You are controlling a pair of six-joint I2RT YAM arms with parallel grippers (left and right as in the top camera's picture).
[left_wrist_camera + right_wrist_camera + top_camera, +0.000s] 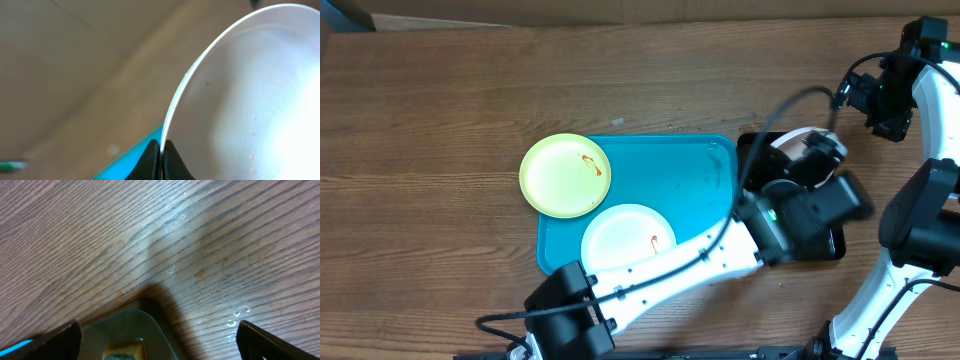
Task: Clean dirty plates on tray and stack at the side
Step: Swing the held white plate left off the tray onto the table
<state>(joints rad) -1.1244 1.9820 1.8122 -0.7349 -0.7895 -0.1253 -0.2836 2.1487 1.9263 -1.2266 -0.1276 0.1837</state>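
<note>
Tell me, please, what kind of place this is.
Probably a robotics lab bench, not a kitchen: left arm and right arm at a wood-grain table, a turquoise tray holding a sauce-smeared white plate.

Bright glare on blurred plate [250, 100]

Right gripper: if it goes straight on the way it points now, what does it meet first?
Likely the clear tub under the open right gripper; beyond its corner lies the table. Depth is unclear.
</note>
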